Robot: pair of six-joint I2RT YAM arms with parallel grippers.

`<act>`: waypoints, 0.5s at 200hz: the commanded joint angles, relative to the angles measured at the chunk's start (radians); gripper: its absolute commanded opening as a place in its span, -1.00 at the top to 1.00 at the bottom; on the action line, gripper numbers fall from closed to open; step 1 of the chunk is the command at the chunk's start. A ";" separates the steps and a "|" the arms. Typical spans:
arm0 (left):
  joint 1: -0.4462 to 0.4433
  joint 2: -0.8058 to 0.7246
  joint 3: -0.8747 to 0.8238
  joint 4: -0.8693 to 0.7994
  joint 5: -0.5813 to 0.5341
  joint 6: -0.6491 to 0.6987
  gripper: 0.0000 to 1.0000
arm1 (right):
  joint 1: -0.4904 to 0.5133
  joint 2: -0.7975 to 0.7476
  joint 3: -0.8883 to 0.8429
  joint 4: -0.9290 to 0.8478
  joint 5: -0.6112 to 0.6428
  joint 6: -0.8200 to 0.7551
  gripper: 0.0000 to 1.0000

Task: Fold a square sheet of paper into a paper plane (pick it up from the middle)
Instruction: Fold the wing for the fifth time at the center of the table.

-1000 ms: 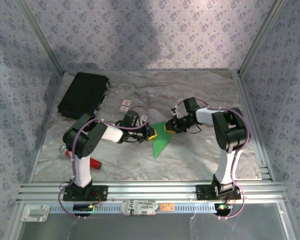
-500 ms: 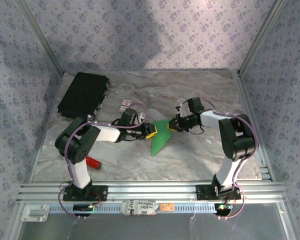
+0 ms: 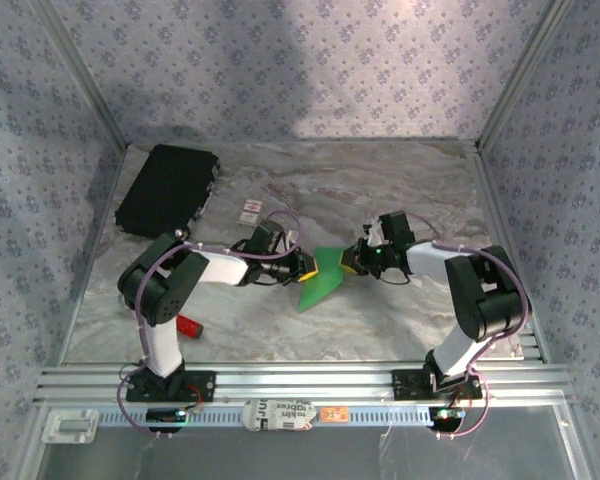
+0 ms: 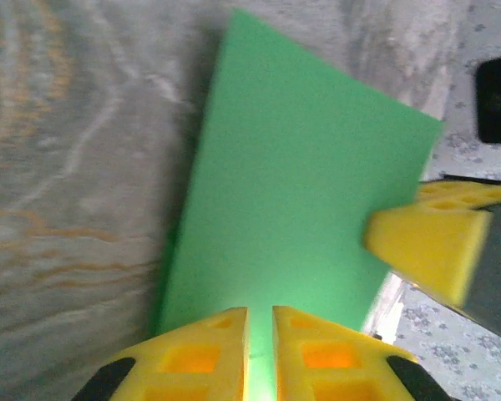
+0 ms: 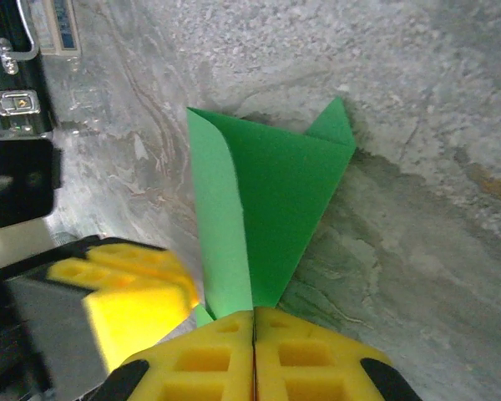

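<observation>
Nearest my left base, a small red bar-shaped tool lies on the grey marbled table. At mid-table my left claw has its yellow fingers slightly open at one edge of the thin bright green sheet of paper, which is partly folded. My right claw faces it, fingers pressed together on the sheet's opposite tip. I cannot tell whether the paper touches the table. Farther back on the left lie a small white card with red marks and a black rectangular case.
</observation>
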 commanded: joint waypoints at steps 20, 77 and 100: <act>-0.001 0.059 0.001 -0.007 -0.012 -0.002 0.79 | 0.004 -0.007 -0.010 0.039 -0.022 0.012 0.77; -0.001 0.086 -0.017 0.015 0.004 -0.002 0.83 | 0.002 0.039 0.024 0.023 -0.054 -0.055 0.60; 0.001 0.088 -0.015 0.019 0.012 -0.002 0.83 | 0.002 0.066 0.044 0.018 -0.078 -0.086 0.56</act>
